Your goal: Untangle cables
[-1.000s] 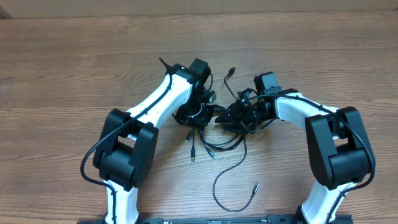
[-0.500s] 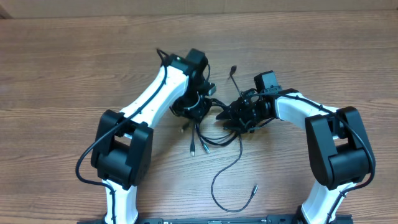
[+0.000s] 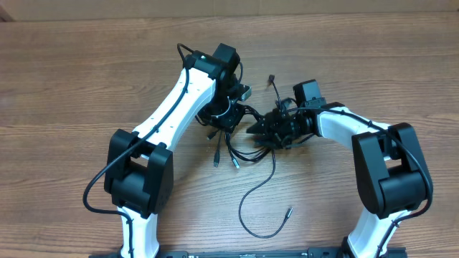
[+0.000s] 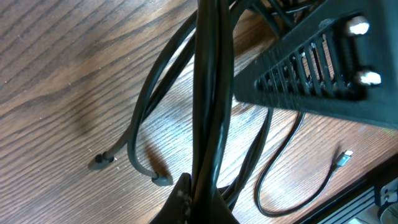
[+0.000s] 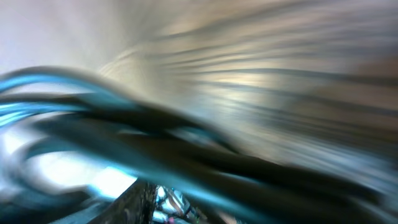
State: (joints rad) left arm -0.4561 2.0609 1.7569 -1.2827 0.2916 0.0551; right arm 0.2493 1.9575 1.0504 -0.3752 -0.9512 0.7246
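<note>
Wood-grain table (image 3: 79,79), both arms reaching in toward the middle. Left arm (image 3: 179,107) comes in from the lower left and right arm (image 3: 344,129) from the lower right, with the wrists near each other. The cables (image 3: 244,147) sit as one black tangle between and just below the two grippers, roughly at table centre. Left gripper (image 3: 224,122) is fully closed. Its wrist view shows several cords running taut straight out of its tips, so it's clamped on the cables. Right gripper (image 3: 259,130) is buried in the right side of the tangle. Its wrist view is all blur, with cords right against the lens, so I can't tell how far apart the fingers are or whether it grips anything. One loose cable (image 3: 242,211) trails out of the bundle toward the near edge in an open loop. It ends in a small silvery plug (image 3: 289,211) lying flat, well apart from the tangle. Two more plug ends (image 3: 216,163) hang side by side just below the left gripper, above the wood. Another short end (image 3: 272,77) pokes out on the far side, near the right gripper.
</note>
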